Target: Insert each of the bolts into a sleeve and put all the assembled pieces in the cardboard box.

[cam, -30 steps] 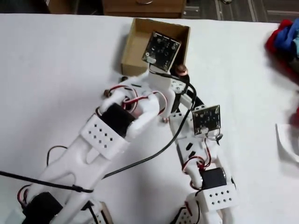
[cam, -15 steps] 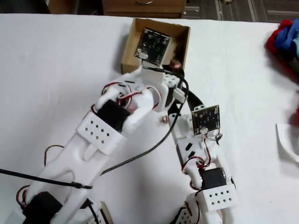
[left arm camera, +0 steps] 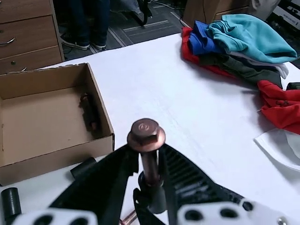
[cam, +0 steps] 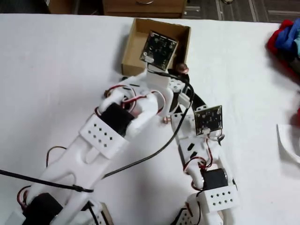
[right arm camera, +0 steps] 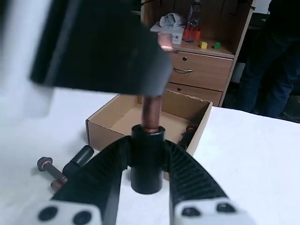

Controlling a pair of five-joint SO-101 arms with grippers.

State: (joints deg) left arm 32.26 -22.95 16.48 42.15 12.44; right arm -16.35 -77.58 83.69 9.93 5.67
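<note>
My left gripper [left arm camera: 146, 157] is shut on a copper bolt [left arm camera: 146, 134], held upright with its flanged hex head [cam: 182, 68] on top. Below it, my right gripper [right arm camera: 146, 146] is shut on a black sleeve [right arm camera: 146, 174], also upright. The bolt's shaft [right arm camera: 151, 112] enters the top of that sleeve. Both grippers meet just in front of the cardboard box [cam: 136, 44], near its right corner. One assembled piece [left arm camera: 88, 112] lies inside the box [left arm camera: 42, 154]. A loose bolt [right arm camera: 48, 168] and a loose sleeve [right arm camera: 79, 156] lie on the table beside the box.
A pile of coloured clothes [cam: 285, 37] lies at the table's far right edge, with a white object [cam: 288, 143] nearer. Another black sleeve [left arm camera: 9, 201] stands near the box. A bolt [cam: 165, 119] lies on the cloth between the two arms.
The left arm swung a little toward the box with the bolt, then came back to where it was. The right arm has barely moved.
</note>
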